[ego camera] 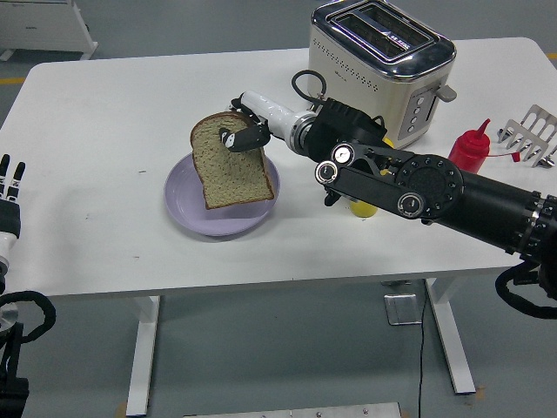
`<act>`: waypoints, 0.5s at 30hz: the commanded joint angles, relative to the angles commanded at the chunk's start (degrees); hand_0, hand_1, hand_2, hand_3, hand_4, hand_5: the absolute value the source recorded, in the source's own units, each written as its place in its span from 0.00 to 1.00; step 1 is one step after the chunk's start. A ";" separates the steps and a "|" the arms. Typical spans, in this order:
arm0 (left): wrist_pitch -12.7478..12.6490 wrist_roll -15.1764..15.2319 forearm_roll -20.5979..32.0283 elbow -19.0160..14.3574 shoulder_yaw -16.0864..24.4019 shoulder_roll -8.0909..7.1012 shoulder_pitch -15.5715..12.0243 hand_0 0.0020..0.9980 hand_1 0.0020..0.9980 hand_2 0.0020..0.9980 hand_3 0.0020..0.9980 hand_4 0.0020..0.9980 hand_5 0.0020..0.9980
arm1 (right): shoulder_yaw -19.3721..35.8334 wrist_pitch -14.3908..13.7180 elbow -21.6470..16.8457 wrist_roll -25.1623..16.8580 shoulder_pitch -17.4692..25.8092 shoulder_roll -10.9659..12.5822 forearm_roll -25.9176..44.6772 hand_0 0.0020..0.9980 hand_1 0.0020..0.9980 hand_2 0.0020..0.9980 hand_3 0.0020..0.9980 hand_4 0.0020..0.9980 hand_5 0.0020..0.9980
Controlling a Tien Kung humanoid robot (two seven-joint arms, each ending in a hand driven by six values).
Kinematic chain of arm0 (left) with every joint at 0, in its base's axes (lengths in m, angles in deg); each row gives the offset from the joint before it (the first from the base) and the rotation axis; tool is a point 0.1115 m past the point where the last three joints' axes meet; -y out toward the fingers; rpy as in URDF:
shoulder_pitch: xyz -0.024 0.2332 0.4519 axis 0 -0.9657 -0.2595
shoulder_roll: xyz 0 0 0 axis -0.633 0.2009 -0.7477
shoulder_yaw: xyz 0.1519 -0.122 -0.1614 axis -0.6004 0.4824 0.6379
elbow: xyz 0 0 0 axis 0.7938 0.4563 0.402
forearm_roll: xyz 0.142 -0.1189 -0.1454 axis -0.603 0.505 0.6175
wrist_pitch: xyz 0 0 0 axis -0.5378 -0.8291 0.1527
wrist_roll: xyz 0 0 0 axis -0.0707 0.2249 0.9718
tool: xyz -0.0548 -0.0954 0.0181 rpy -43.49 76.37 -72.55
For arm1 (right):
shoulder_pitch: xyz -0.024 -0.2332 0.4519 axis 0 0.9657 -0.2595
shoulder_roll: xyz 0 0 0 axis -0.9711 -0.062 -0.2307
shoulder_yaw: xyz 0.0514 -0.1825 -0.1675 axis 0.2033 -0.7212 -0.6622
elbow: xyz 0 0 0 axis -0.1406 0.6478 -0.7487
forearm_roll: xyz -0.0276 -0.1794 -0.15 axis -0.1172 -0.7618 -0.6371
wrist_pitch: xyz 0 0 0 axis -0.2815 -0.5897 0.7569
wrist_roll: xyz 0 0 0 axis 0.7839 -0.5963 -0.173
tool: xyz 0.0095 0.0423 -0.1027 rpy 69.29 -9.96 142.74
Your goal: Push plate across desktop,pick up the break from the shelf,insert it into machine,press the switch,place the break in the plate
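**Bread slice held over the plate**

Your right hand (242,136) had its fingers curled closed around the top of the bread slice (229,163), with one dark fingertip (230,137) pressed against the face of the slice just under the crust. You held the bread tilted, its upper crust nearest the fingers and its lower edge hanging down over the purple plate (187,213). The view was too flat for you to tell whether that lower edge touched the plate or hung just above it.

The plate sat on the white table (96,131), near the middle, with the slice covering its right half. Your right arm (435,187) reached in from the right edge of the picture and crossed in front of a yellow bottle (364,208), which showed only partly below it. The toaster (383,65) stood behind the arm at the far side of the table, apart from the bread. A red squeeze bottle (471,148) and a metal rack (531,135) stood to the right of it.

Your left hand (10,196) rested at the left edge of the picture, off the table, fingers straight and holding nothing
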 joint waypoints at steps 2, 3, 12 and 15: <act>-0.01 0.01 0.01 -0.01 0.01 0.00 0.06 0.83 0.90 0.90 0.79 0.63 1.00 | 0.23 -0.09 0.56 -0.01 0.12 0.00 0.68 0.30 0.40 0.45 0.50 0.26 0.15; -0.01 0.02 0.01 -0.01 0.02 0.00 0.08 0.83 0.90 0.90 0.79 0.63 1.00 | 0.32 -0.16 0.85 0.01 0.17 0.00 1.04 0.30 0.40 0.45 0.50 0.26 0.15; -0.01 0.04 0.00 0.11 0.17 0.02 0.18 0.83 0.90 0.90 0.79 0.63 1.00 | 0.13 -0.85 2.73 0.01 0.19 0.00 2.50 0.31 0.41 0.45 0.50 0.26 0.15; 0.01 0.04 0.00 0.15 0.22 0.03 0.19 0.83 0.90 0.90 0.79 0.63 1.00 | -0.41 -1.15 2.66 -0.09 0.05 0.00 2.36 0.31 0.41 0.45 0.50 0.26 0.15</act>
